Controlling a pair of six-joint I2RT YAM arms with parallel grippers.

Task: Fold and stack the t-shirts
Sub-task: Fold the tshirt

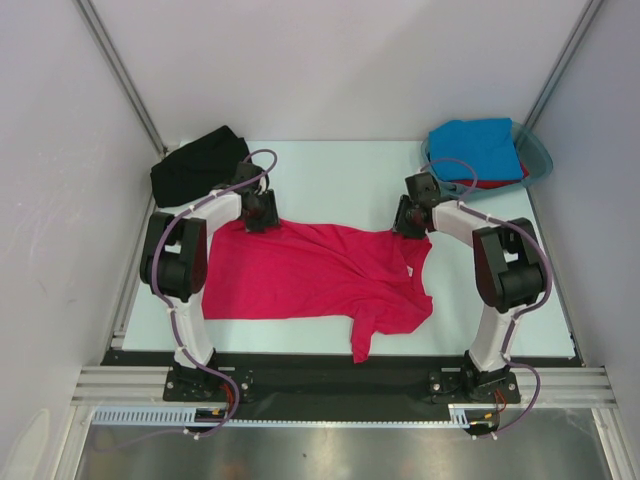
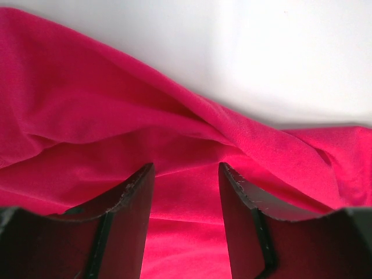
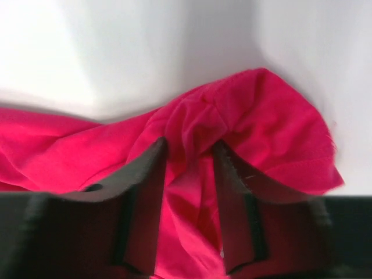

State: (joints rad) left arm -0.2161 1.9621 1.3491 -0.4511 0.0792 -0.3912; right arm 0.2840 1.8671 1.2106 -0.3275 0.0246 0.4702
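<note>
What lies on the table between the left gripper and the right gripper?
The far edge of the crimson-pink t-shirt spans the stretch from the left gripper to the right gripper; nothing else lies there. The top external view shows it.

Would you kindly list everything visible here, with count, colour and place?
crimson-pink cloth t-shirt: one, crimson-pink, spread rumpled across mid-table.
black cloth t-shirt: one, black, bundled at far left corner.
bright blue cloth t-shirt: one, blue, topmost in the tub.
red cloth t-shirt: one, red, sliver under the blue one.
translucent teal plastic tub: one, teal, far right corner.
table: one, pale, beneath everything.
left hand: one, black, fingers apart over the pink shirt's far edge.
right hand: one, black, pink cloth bunched between its fingers.
</note>
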